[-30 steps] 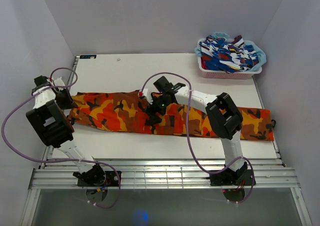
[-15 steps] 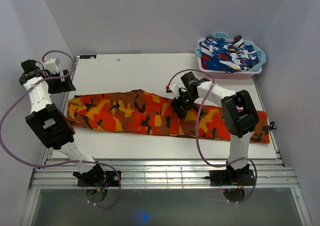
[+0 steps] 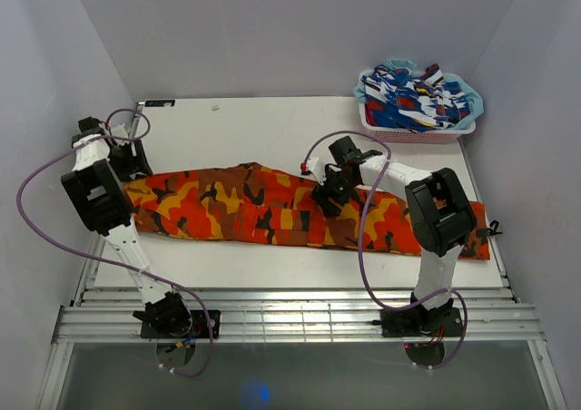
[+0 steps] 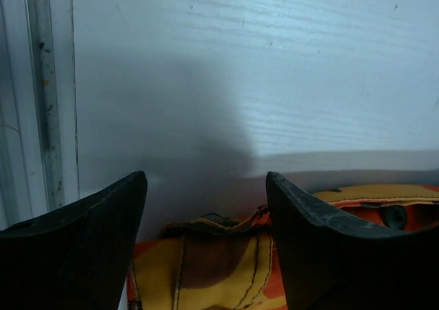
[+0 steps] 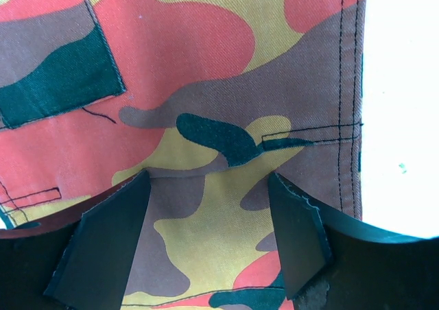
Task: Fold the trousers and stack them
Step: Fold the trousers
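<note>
The trousers (image 3: 236,206), in orange, red and yellow camouflage, lie stretched across the table from the left side to the far right. My left gripper (image 3: 136,162) hovers open at their left end. In the left wrist view its jaws (image 4: 206,183) stand wide, and the trousers' hem (image 4: 219,255) lies below and between them, not gripped. My right gripper (image 3: 327,192) stands open over the trousers' middle. In the right wrist view the right gripper (image 5: 209,183) is low over the flat fabric (image 5: 206,84), close to a seam, with nothing clamped.
A pink basket (image 3: 413,135) stands at the back right corner, piled with blue, white and red clothes (image 3: 413,97). The white table (image 3: 227,124) shows behind the trousers. Side walls close in left and right. A metal rail (image 3: 290,315) runs along the near edge.
My left gripper has let go of the trousers' left end, lifted back, then come down near it again. My right gripper has slid to the right along the trousers.
</note>
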Controlling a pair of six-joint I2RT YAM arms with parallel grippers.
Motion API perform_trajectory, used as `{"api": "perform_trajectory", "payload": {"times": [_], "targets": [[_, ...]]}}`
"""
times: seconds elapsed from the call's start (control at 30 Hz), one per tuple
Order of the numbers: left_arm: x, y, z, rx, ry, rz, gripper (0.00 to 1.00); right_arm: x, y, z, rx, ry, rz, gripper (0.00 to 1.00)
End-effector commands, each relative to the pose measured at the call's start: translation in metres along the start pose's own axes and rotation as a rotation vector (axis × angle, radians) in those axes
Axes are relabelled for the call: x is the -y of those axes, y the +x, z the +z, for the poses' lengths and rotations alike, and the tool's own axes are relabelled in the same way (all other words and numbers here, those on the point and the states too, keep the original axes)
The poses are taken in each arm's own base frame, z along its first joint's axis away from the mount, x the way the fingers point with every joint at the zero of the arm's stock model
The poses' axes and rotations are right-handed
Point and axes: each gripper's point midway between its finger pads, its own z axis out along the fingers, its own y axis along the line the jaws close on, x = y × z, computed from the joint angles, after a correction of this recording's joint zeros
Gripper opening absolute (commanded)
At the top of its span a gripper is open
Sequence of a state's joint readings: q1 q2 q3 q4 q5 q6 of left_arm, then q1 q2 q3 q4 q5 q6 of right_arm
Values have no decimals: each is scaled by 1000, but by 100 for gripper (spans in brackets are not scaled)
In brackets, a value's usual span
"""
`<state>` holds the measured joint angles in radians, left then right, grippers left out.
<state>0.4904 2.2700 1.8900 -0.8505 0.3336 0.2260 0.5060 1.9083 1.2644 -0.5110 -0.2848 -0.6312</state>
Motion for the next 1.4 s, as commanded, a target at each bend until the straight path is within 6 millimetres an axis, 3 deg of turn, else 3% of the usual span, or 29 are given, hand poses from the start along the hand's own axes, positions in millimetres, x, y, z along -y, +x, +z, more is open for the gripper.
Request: {"api": "perform_trajectory", "payload": {"times": [0.0, 0.07, 0.1, 0.2, 0.23, 0.27, 0.47, 0.53, 0.6, 0.63, 0.67, 0.7, 0.73, 0.77, 0.8, 0.87, 0.9, 0.93, 0.97, 1.0, 1.03, 1.1, 1.13, 1.23, 1.37], "targets": [[9, -10, -24, 39, -38, 23, 79, -41, 90, 17, -296, -129, 113, 75], [15, 0, -17, 18, -5, 16, 70, -42, 94, 17, -309, -130, 107, 75], [16, 1, -16, 17, 0, 13, 54, -42, 97, 17, -315, -131, 107, 75], [15, -8, -15, 47, 1, 10, 27, -45, 105, 16, -334, -134, 99, 74], [13, -19, -18, 78, -11, 10, 4, -45, 107, 16, -338, -134, 97, 74], [9, -29, -21, 107, -31, 11, 0, -45, 109, 15, -343, -130, 95, 74], [-2, -93, -46, 295, -99, 74, 0, -45, 120, 12, -367, -125, 83, 73], [1, -103, -51, 316, -89, 98, 0, -44, 118, 11, -364, -123, 82, 73], [14, -111, -65, 345, -50, 139, 28, -44, 103, 5, -311, -123, 86, 77], [21, -113, -72, 360, -34, 152, 47, -40, 91, -1, -274, -112, 96, 79], [26, -117, -81, 386, -25, 173, 82, -39, 80, -7, -239, -109, 106, 81], [44, -116, -96, 409, 5, 223, 95, -39, 61, -18, -167, -114, 117, 85], [53, -114, -102, 419, 21, 254, 97, -39, 53, -27, -138, -122, 152, 86], [64, -111, -107, 423, 40, 289, 97, -25, 36, -42, -73, -97, 179, 87], [88, -98, -112, 411, 69, 348, 98, -21, 21, -59, 3, -90, 199, 89], [107, -81, -110, 390, 69, 393, 98, 1, 16, -90, 74, -42, 304, 91], [126, -55, -105, 352, 96, 424, 98, 8, 12, -111, 123, -14, 332, 91], [132, -42, -103, 337, 108, 428, 98, 25, 26, -129, 151, 31, 408, 93], [138, -34, -101, 343, 115, 436, 98, 30, 34, -142, 168, 55, 455, 98], [148, -22, -97, 331, 131, 445, 98, 35, 47, -157, 179, 110, 492, 97], [152, 6, -87, 285, 153, 440, 98, 50, 73, -172, 184, 167, 573, 96], [170, 29, -75, 243, 197, 463, 92, 47, 110, -188, 140, 199, 631, 96], [175, 39, -70, 223, 212, 464, 84, 51, 137, -199, 124, 232, 700, 97], [193, 69, -48, 148, 247, 458, 71, 37, 187, -207, 34, 229, 772, 97], [184, 77, -18, 65, 173, 357, 52, 18, 217, -187, -43, 178, 797, 85]]}}
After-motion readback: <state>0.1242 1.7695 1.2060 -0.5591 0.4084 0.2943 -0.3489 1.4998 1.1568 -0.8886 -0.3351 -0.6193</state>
